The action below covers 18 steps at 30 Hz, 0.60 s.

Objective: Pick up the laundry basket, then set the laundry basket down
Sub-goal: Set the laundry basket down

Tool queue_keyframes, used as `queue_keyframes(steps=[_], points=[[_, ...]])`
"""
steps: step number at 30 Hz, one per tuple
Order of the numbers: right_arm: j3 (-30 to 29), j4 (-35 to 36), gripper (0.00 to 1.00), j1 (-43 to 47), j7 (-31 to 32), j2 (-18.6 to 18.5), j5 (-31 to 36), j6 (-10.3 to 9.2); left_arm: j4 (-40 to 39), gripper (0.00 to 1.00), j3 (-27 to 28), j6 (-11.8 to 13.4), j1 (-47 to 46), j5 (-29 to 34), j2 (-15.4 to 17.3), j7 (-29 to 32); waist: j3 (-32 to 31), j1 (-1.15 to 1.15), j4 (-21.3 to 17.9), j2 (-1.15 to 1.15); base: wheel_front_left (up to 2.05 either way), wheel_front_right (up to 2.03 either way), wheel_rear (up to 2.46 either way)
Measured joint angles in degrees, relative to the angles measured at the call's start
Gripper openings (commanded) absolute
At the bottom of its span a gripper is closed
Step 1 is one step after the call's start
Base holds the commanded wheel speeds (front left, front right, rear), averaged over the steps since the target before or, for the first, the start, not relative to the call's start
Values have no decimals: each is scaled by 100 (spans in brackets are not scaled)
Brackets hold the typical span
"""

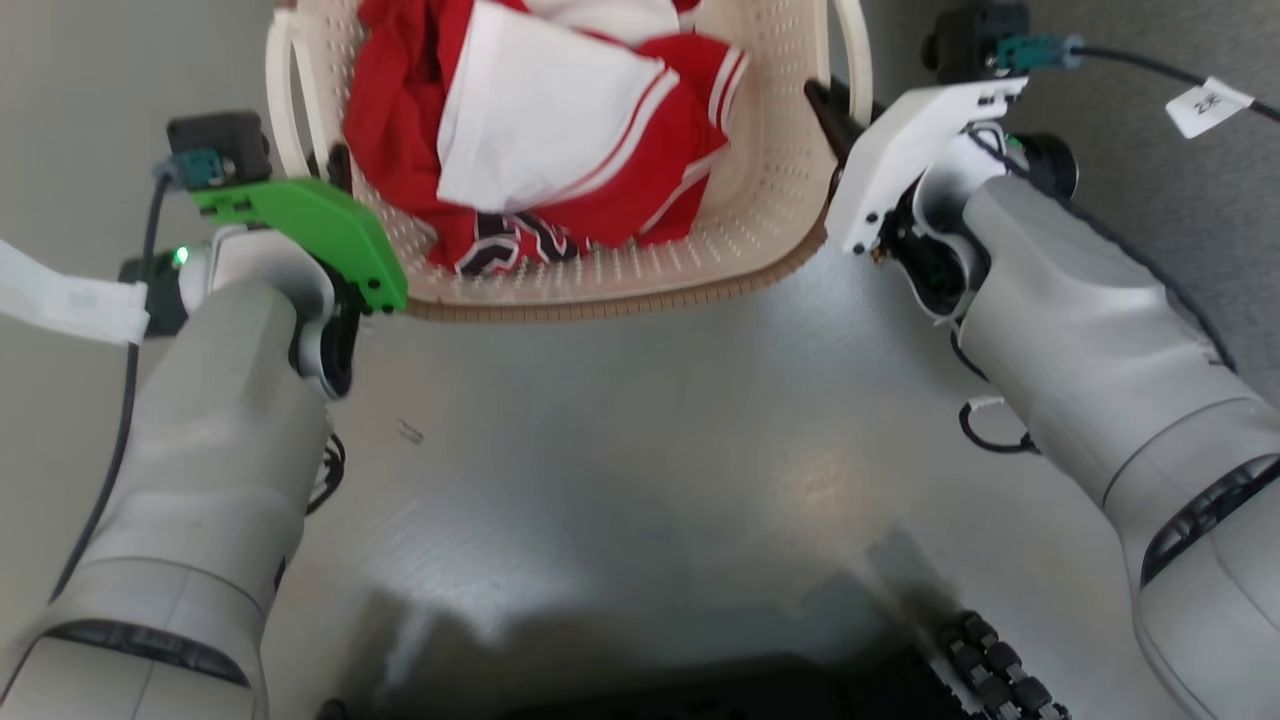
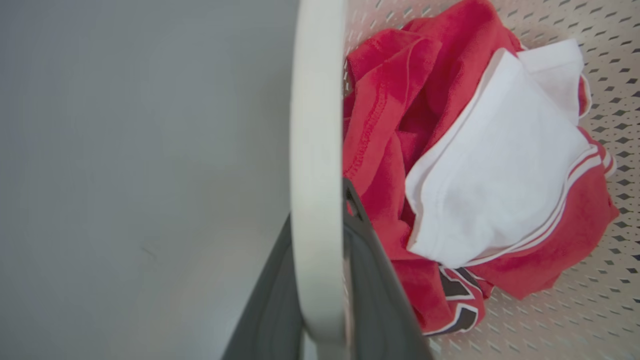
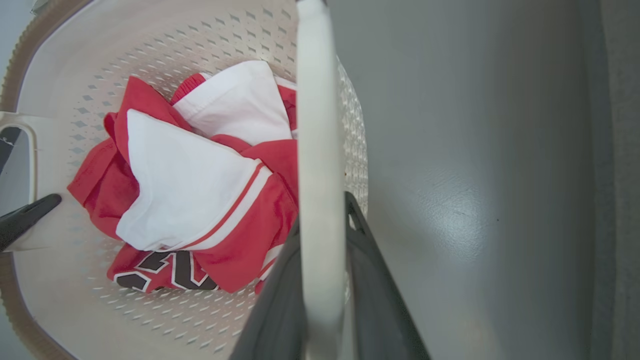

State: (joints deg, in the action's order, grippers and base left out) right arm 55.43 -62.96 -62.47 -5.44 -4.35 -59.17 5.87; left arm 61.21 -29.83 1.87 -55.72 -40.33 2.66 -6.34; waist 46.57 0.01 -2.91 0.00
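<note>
The cream perforated laundry basket (image 1: 770, 190) with a brown woven rim sits at the top of the head view, holding red and white clothes (image 1: 560, 130). My left gripper (image 2: 320, 235) is shut on the basket's left white handle (image 2: 316, 150), one dark finger on each side of it. My right gripper (image 3: 322, 235) is shut on the right white handle (image 3: 317, 125) in the same way. In the right wrist view a dark fingertip (image 3: 30, 212) of the left gripper pokes in at the far handle. Whether the basket touches the floor cannot be told.
Grey glossy floor (image 1: 640, 430) lies under and around the basket. My dark base with a cable chain (image 1: 990, 660) shows at the bottom of the head view. A tagged cable (image 1: 1205, 105) runs off to the right.
</note>
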Motion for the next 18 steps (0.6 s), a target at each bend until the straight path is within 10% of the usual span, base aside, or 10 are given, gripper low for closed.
queue_keyframes(steps=[18], points=[[-2, -42, 0, -386, -293, -18, 0, 5, 135, 0, 14, 62, -514, 127, -22, -238, 828, 0, 115, 0, 0, 0, 0]])
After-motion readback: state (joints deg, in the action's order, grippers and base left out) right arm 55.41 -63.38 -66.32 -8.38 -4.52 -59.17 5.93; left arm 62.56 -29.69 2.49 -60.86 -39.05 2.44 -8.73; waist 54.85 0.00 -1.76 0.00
